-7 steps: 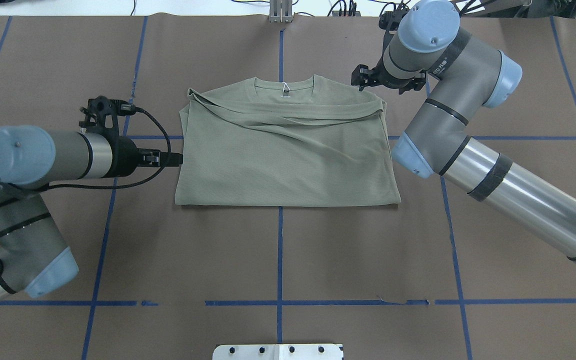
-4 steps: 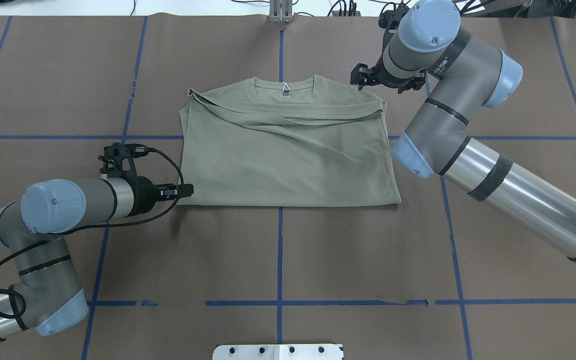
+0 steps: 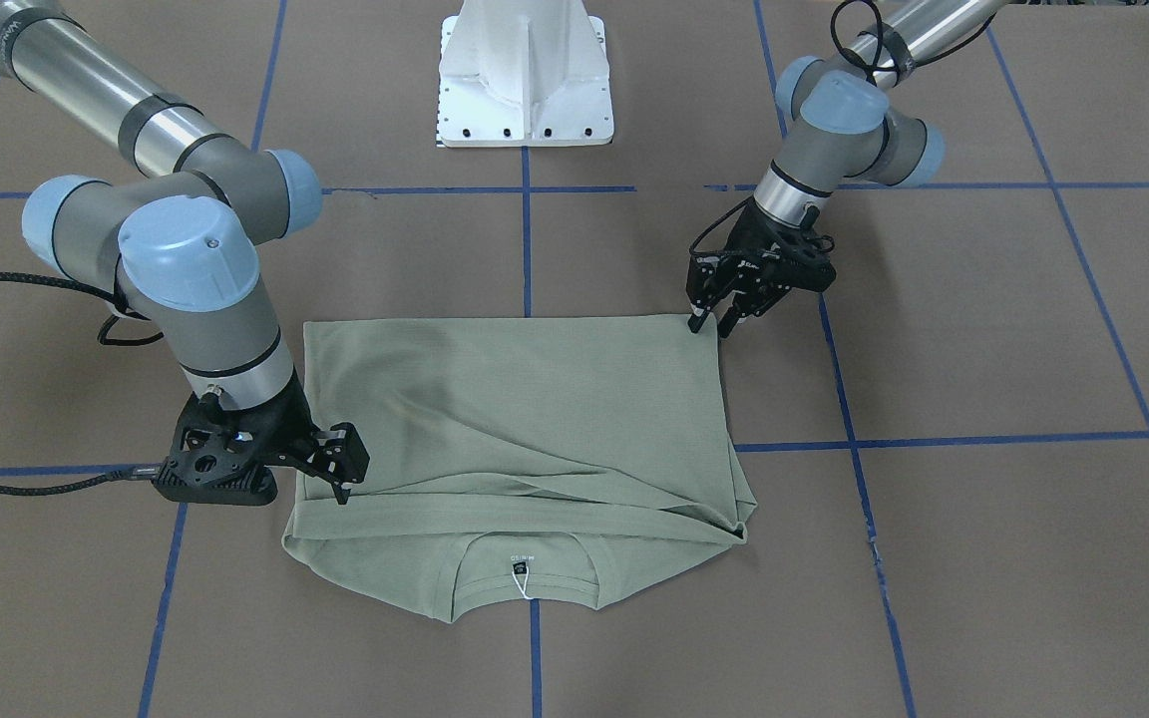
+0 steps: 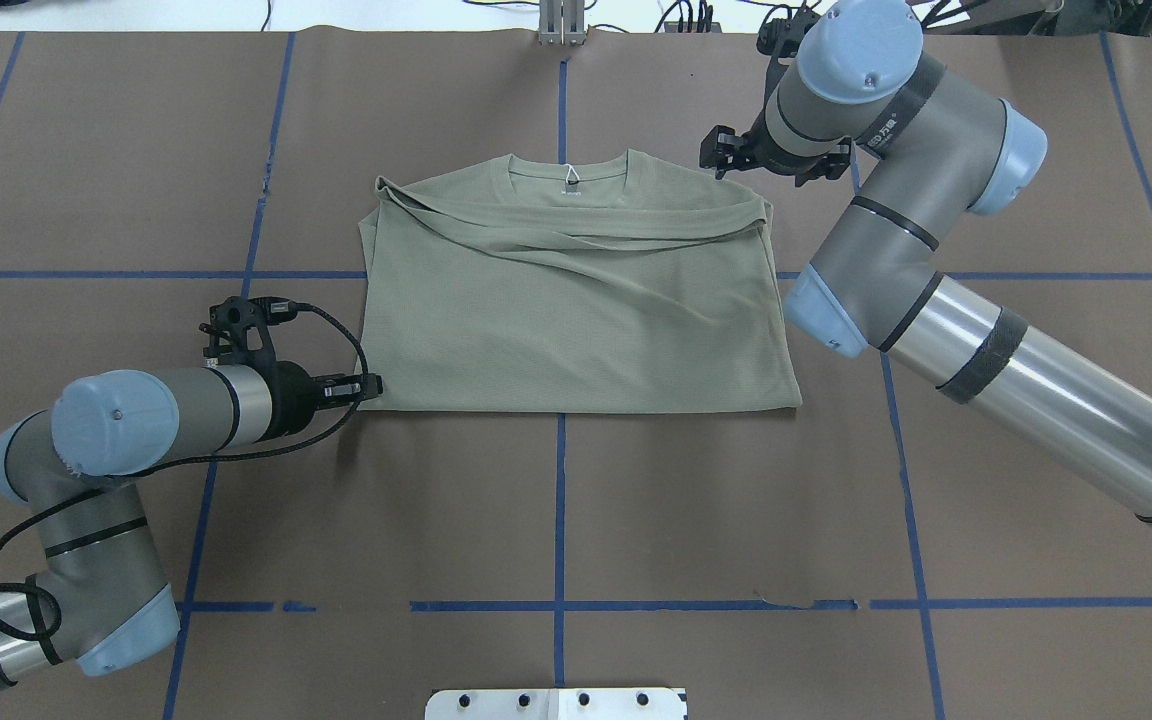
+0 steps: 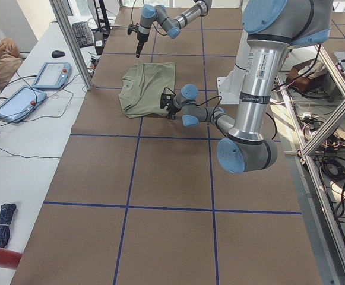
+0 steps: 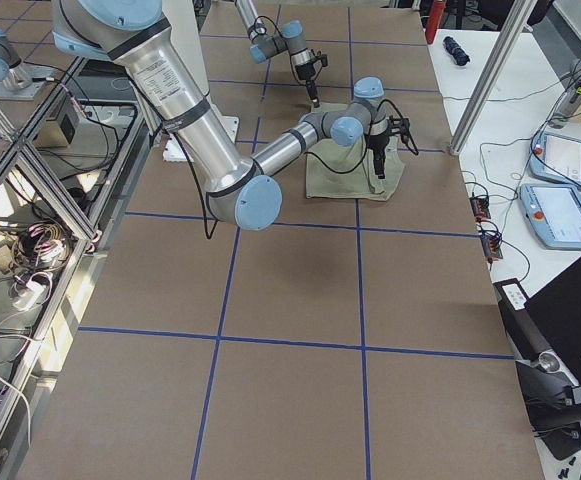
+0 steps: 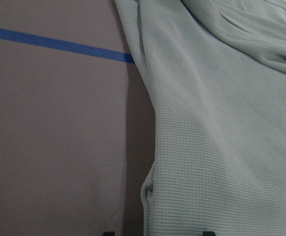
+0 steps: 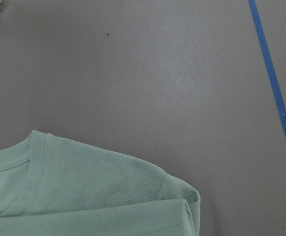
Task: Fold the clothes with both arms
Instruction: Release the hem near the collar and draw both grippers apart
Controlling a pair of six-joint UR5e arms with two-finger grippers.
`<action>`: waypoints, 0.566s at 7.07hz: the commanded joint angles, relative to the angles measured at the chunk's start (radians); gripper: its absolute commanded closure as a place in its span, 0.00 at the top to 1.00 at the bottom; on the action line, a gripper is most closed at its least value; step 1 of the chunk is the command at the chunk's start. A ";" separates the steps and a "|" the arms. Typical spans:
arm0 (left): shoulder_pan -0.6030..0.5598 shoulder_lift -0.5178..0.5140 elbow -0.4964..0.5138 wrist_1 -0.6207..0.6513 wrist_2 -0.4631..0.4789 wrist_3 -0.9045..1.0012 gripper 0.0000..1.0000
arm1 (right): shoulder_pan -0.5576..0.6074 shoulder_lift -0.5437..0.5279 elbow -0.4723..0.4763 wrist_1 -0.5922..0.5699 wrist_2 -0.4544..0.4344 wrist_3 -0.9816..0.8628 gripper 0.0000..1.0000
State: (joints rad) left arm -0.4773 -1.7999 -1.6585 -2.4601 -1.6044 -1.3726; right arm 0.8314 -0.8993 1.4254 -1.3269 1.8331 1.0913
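Presently we find the shirt (image 4: 576,320) lying flat on the brown table (image 4: 736,500), just to 12 o'clock of the table's middle in the overhead view. Its neck tag (image 4: 571,180) is at the shirt's 12 o'clock edge and its straight folded edge at 6 o'clock. Both sleeves are laid across the chest in slanting bands.

We record the left gripper (image 4: 371,386) low at the shirt's 8 o'clock corner, reaching in from 9 o'clock. Its jaws are spread. The left wrist view shows the two dark fingertips (image 7: 207,233) well apart, with the corner of the cloth lying between them and unpinched.

We record the right gripper (image 4: 719,160) at the shirt's 1 o'clock shoulder, just beside the folded sleeve edge. From the front its jaws look parted and hold nothing. They do not touch the cloth.

Blue tape lines (image 4: 559,500) cross the table. One runs under the shirt from 12 to 6 o'clock.
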 commanded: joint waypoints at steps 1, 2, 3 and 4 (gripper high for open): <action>0.018 -0.003 0.000 0.000 0.000 -0.008 0.00 | 0.000 -0.001 0.000 0.000 0.000 -0.001 1.00; 0.019 -0.007 -0.003 0.000 0.000 -0.006 0.00 | 0.000 -0.003 0.000 0.000 0.000 -0.001 1.00; 0.017 -0.001 -0.016 0.001 -0.003 0.000 0.00 | 0.000 -0.001 0.000 0.000 0.000 -0.002 1.00; 0.008 0.007 -0.041 0.004 -0.015 0.018 0.00 | 0.000 -0.001 0.000 0.000 0.000 -0.005 1.00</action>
State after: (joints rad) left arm -0.4626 -1.8004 -1.6764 -2.4587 -1.6097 -1.3703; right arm 0.8314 -0.9008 1.4251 -1.3269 1.8331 1.0889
